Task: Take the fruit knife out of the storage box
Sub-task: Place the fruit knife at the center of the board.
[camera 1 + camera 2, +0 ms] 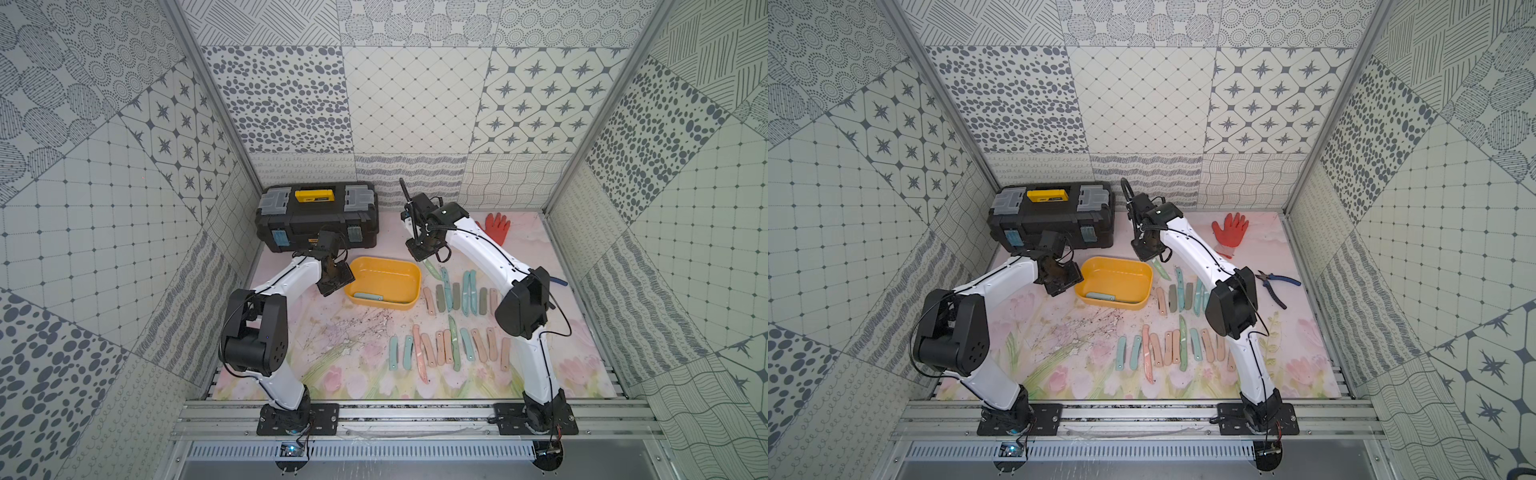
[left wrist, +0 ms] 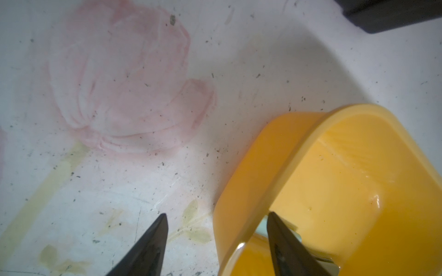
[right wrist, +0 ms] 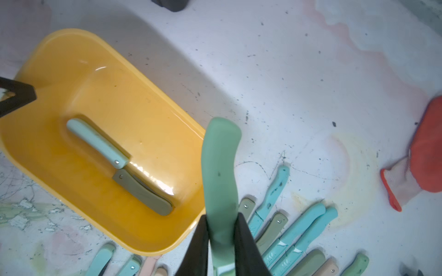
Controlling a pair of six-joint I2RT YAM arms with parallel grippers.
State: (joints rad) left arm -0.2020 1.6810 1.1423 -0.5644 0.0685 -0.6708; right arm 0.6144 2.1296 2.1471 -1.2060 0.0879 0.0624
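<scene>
starting at the far left corner of the surface: black toolbox [image 1: 316, 216], yellow handle on top, lid down. just in front of it, left gripper [image 2: 216, 217] dipping over the left end of the storage box [image 1: 386, 306], spread wide, straddling the short wall: one finger [image 2: 153, 246] outside and clear of the plastic, the other down inside, pinching nothing. storage box flat on the floral mat [image 1: 332, 365], a little left of the surface's middle, nearer the far edge than the near one. inside, along the near wall: pale blue knife [image 3: 98, 143] and olive knife [image 3: 143, 193], both folded, meeting end to end. on to the box's far right corner now: right gripper [image 3: 221, 229] clamped tight on a sage green fruit knife [image 3: 220, 167], straight, handle poking well past the fingertips. in both top views, hanging just beside that corner, outside the rim, up off the mat. so, out of the box, in the grip. below and to the right, far row [image 1: 457, 295] of folded and straight knives on the mat, blues, greys and pinks side by side; towards the near edge, near row [image 1: 449, 347], much the same mix. by the far edge, right of the right arm, red glove [image 1: 496, 227] lying flat, fingers pointing to the far edge. last of all, close to the right edge, blue-handled pliers [image 1: 1277, 284], handles splayed.
</scene>
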